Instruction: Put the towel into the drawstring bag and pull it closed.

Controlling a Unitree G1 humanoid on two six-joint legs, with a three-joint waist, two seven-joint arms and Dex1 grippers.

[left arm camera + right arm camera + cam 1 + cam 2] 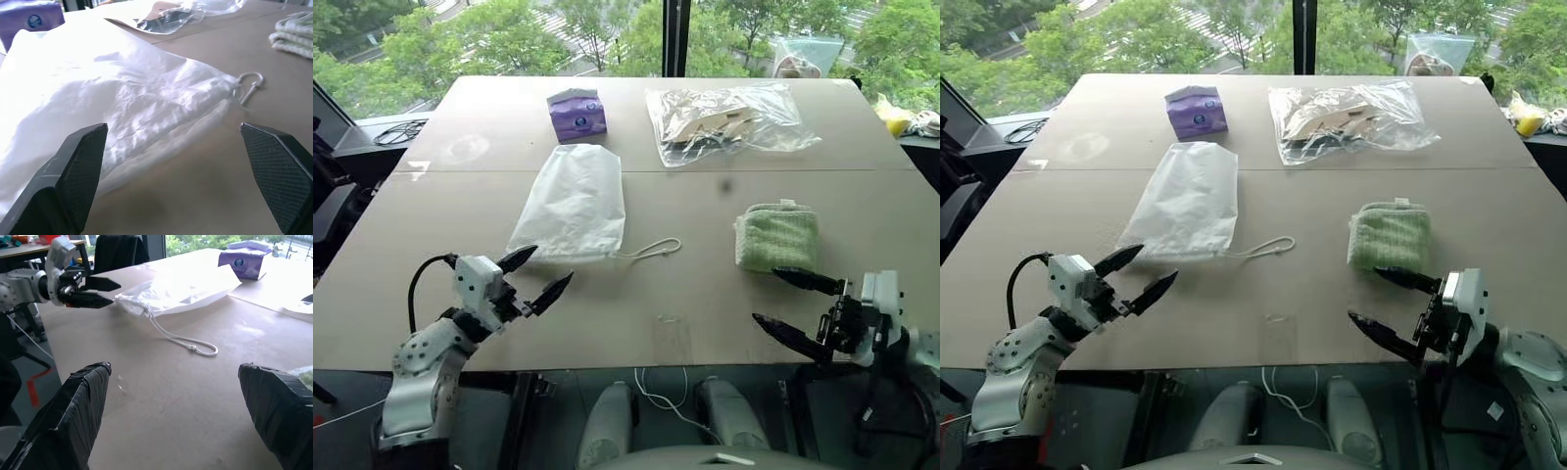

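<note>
Both black claws hang wide open and empty at the near table edge. Right claw (798, 308) is just beside the small folded green towel (777, 236). Left claw (536, 274) points at the thin white drawstring bag (573, 201), mouth and cord nearest it.

I stand in what looks like an office or lab on an upper floor. A large plain brown table (636, 323) fills the space before a wide window (607, 29) over treetops; a black chair (115, 252) stands beside it.
</note>
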